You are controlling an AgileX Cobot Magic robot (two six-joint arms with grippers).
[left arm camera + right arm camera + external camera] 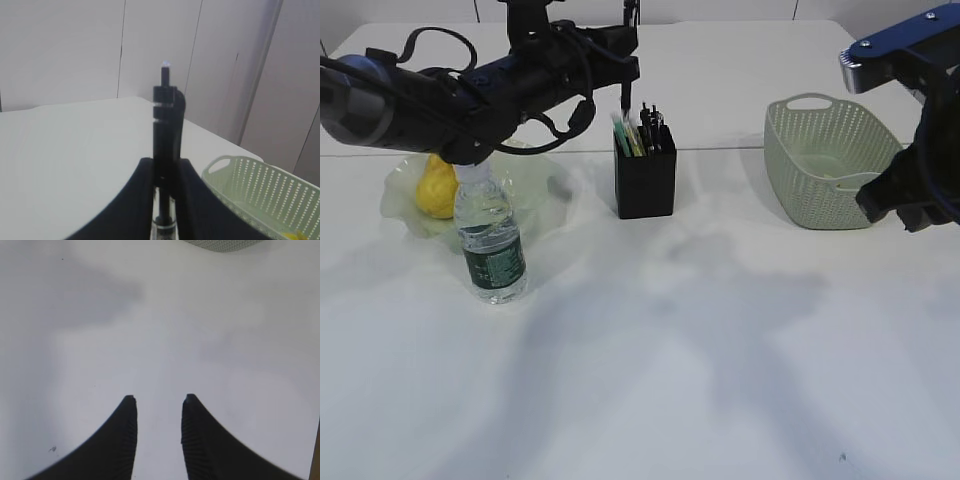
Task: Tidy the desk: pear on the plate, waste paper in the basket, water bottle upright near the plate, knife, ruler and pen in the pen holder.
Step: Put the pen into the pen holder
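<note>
A yellow pear [436,186] lies on the pale green plate [542,192] at the left. The water bottle [492,243] stands upright just in front of the plate. The black pen holder [645,184] holds several pens and sticks. My left gripper [623,66] hangs above the holder; in the left wrist view it [165,162] is shut on a black pen [167,115]. My right gripper [159,399] is open and empty over bare table, next to the green basket [825,165].
The basket also shows in the left wrist view [265,190]. Something pale lies inside it; I cannot tell what. The left arm [440,95] stretches over the plate and bottle. The white table [670,350] reaches to the front.
</note>
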